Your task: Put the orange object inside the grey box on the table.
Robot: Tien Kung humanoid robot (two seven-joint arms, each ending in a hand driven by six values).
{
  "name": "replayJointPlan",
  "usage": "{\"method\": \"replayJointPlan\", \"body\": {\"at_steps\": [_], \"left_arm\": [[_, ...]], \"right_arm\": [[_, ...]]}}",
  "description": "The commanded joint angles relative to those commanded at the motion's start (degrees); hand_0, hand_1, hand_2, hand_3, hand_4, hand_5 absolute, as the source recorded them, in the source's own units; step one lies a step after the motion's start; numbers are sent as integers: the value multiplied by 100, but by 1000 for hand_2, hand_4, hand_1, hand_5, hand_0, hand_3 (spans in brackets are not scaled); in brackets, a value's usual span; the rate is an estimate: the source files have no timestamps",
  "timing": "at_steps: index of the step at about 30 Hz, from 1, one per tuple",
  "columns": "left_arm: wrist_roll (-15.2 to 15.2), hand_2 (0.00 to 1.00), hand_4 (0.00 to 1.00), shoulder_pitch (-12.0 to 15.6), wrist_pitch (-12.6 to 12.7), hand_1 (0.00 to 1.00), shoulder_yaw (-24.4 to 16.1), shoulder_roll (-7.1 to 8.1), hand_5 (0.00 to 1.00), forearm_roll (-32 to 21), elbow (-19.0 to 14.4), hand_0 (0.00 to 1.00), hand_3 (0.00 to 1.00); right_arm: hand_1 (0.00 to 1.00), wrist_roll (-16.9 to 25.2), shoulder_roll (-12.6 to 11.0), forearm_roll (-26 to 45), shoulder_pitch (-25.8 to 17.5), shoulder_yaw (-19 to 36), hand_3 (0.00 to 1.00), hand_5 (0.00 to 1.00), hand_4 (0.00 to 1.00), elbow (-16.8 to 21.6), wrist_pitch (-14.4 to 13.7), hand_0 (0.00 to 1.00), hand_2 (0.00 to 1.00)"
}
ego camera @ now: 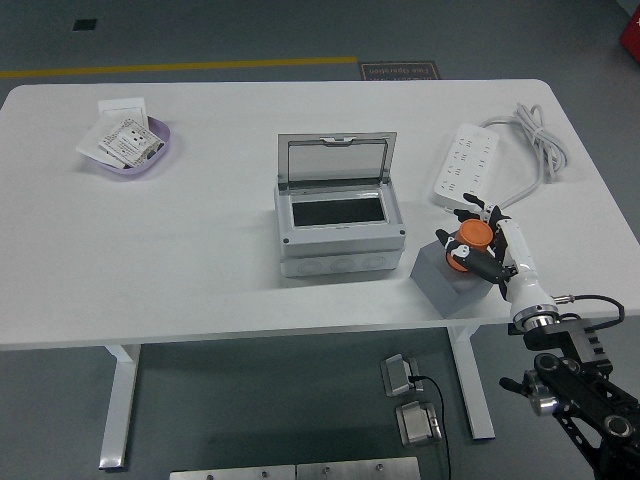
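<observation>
The orange object [468,240] is small and round, and sits on top of a grey block [452,277] near the table's front right edge. My right hand [482,246], white with black fingers, is curled around the orange object. The grey box [338,222] stands at the table's middle with its clear lid raised at the back and its top opening showing dark inside. It is about a hand's width left of the orange object. The left arm is out of view.
A white power strip [468,165] with a coiled white cable [537,135] lies behind my right hand. A purple bowl [131,150] with white packets sits at the far left. The table's front edge [300,335] runs just below the grey block.
</observation>
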Motion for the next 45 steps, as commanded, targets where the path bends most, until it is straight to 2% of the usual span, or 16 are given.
{"method": "replayJointPlan", "body": {"at_steps": [4,5,10,11,16,17,22,23,28,29,34,35,45], "left_arm": [[-3,591,618,-4,0,641,-40,5,138,35,-4,609,584],[-4,590,619,-5,0,639,-54,6,136,47,-6,608,582],[-7,590,619,-4,2,639,-78,4,136,66,-8,608,582],[-7,590,620,-4,1,639,-79,4,133,65,-9,608,582],[-9,590,620,-4,2,639,-71,0,133,52,-10,608,582],[-10,591,623,-4,2,640,-72,-1,132,50,-10,610,582],[-13,591,623,-2,2,640,-123,-3,132,93,-20,610,582],[-13,592,623,-3,3,640,-125,-4,132,95,-21,610,583],[-17,592,623,-4,7,640,-128,-1,132,97,-24,610,583],[-18,593,626,-5,7,641,-119,-1,133,88,-23,610,583],[-21,593,626,-7,10,641,-68,-2,133,42,-22,610,583],[-21,595,633,-7,10,643,-60,-2,136,34,-23,610,585],[-19,594,636,5,11,643,54,0,141,-71,-19,610,584]], "right_arm": [[752,7,-1,42,-4,-20,815,33,587,-3,4,792,704],[730,12,-2,65,-7,-25,781,2,372,-6,7,784,664],[730,22,-7,164,-22,-37,781,2,372,-1,27,784,664],[703,23,-8,186,-25,-38,634,40,126,4,33,805,620],[703,24,-15,271,-35,-43,634,40,126,25,51,805,620],[676,25,-16,283,-37,-42,538,61,2,30,53,792,590],[676,37,-28,344,-40,-41,538,61,2,62,51,792,590],[653,38,-31,348,-41,-37,477,2,57,75,50,771,572],[653,45,-53,338,-30,-14,477,2,57,161,26,771,572],[634,46,-59,331,-25,-7,441,2,94,181,20,760,555],[634,29,-90,273,4,42,441,2,94,289,-11,760,555],[640,25,-96,264,9,51,428,2,139,305,-16,748,570],[648,-93,-198,29,111,64,430,2,156,518,-175,749,589]]}}
